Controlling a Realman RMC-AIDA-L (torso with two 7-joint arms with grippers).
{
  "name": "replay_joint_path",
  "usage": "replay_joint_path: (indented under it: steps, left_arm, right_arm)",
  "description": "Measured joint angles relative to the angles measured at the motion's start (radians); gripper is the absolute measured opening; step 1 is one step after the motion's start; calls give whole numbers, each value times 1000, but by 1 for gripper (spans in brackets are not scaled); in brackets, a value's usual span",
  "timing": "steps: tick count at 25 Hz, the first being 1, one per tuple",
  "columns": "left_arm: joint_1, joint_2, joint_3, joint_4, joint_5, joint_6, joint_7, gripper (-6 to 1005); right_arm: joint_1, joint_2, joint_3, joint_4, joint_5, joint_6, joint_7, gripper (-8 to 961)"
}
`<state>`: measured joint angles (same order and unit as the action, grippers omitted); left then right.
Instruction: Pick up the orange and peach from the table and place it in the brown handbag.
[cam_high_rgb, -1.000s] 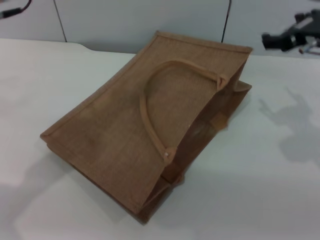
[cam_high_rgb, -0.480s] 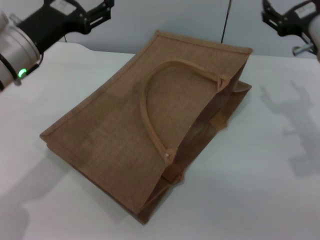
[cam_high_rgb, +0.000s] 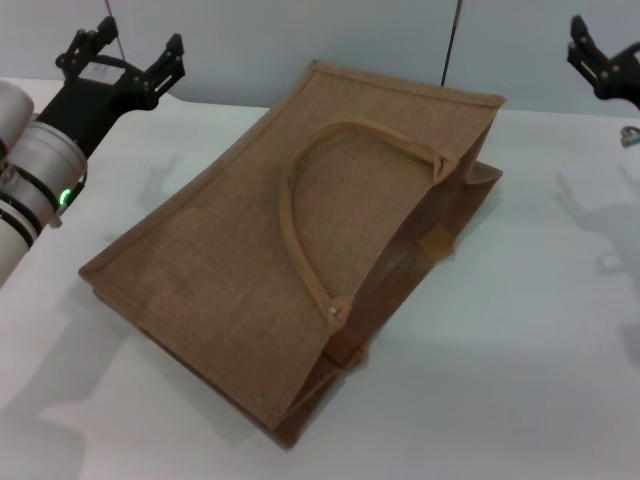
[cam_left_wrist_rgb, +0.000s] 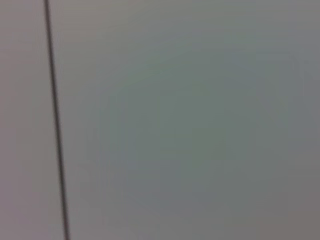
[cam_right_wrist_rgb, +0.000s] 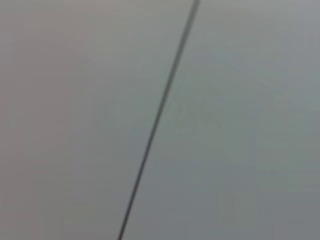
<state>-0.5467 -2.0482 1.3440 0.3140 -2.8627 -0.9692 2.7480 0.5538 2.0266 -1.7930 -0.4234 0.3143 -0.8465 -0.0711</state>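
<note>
The brown handbag (cam_high_rgb: 300, 250) lies flat on the white table (cam_high_rgb: 520, 380), its looped strap handle (cam_high_rgb: 300, 190) on top and its mouth facing the right. The orange and the peach are not in view in any frame. My left gripper (cam_high_rgb: 128, 48) is open and empty, held in the air above the table's far left, well clear of the bag. My right gripper (cam_high_rgb: 605, 62) is raised at the far right edge of the head view and only partly shows. Both wrist views show only a grey wall.
A grey wall with dark vertical seams (cam_high_rgb: 452, 45) stands behind the table; one seam shows in the left wrist view (cam_left_wrist_rgb: 54, 125) and one in the right wrist view (cam_right_wrist_rgb: 157, 120). Bare white tabletop lies to the right and in front of the bag.
My left arm came into view and has swung down and to the left. My right gripper has moved right toward the edge of the view. The bag has not moved.
</note>
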Motion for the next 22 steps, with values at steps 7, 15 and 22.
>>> replay_joint_path:
  steps: [7, 15, 22]
  left_arm:
    - [-37, -3, -37, -130, -32, -44, 80, 878]
    - [-51, -1, -80, -179, -36, -51, 82, 879]
    - [-54, 0, -83, -183, -38, -40, 82, 879]
  right_arm:
    - [54, -3, 36, 150, 0, -17, 86, 864]
    - [61, -2, 60, 167, 0, 28, 88, 864]
    - [91, -3, 70, 170, 1, 130, 89, 864]
